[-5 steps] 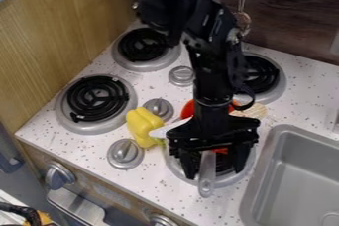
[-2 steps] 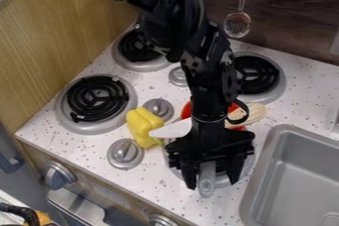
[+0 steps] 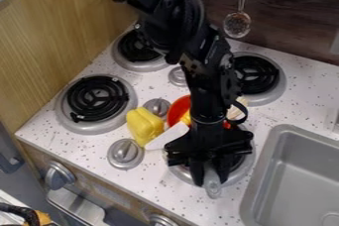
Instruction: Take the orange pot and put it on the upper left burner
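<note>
The black gripper (image 3: 209, 171) hangs over the front right burner, its fingers drawn together on the grey handle (image 3: 212, 185) of the orange pot (image 3: 179, 109). The pot's orange side shows left of the gripper; the arm hides much of the rest. A bit of yellow shows at the pot, beside the arm. The upper left burner (image 3: 137, 49) has a black coil with nothing on it, and the arm passes by its right side.
Left of the gripper are a white flat utensil (image 3: 167, 137), a yellow block-like object (image 3: 144, 125) and knobs. Other burners lie at front left (image 3: 97, 103) and back right (image 3: 258, 79). A sink (image 3: 298, 180) is at right, a strainer (image 3: 237, 24) above.
The gripper's fingers have come together on the handle. More of the orange pot shows to the arm's left, the handle end has shifted slightly right, and the white utensil is tilted more steeply.
</note>
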Tool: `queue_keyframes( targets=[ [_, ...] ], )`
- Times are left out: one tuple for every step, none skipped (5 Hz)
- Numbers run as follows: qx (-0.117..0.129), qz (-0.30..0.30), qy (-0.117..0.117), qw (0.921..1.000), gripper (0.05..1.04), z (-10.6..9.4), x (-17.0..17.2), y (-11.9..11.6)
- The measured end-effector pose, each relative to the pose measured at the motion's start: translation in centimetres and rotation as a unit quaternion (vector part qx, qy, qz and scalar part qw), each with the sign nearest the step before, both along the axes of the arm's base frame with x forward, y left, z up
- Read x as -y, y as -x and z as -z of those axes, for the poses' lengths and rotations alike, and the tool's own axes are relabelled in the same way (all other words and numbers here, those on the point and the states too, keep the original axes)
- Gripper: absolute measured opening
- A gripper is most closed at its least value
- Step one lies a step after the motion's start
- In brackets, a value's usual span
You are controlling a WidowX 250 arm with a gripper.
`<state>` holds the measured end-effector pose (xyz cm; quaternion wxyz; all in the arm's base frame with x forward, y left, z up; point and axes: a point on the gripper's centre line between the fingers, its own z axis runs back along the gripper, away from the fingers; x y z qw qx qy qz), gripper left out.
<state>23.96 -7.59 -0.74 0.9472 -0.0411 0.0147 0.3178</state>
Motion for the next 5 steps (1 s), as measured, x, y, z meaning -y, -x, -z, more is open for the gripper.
queue_keyframes(
  targets=[
    [-0.003, 0.008, -0.009, 0.9999, 0.372, -0.1, -0.3, 0.0],
    [-0.008, 0.004, -0.023, 0.9997, 0.372, -0.5, -0.7, -0.1],
    [0.000, 0.020, -0.031, 0.9993, 0.372, -1.8, -0.9, -0.8],
    [0.009, 0.034, -0.045, 0.9984, 0.372, -3.1, -2.4, -2.2],
    [0.031, 0.070, -0.059, 0.9953, 0.371, -4.7, -3.9, -4.4]
  ],
)
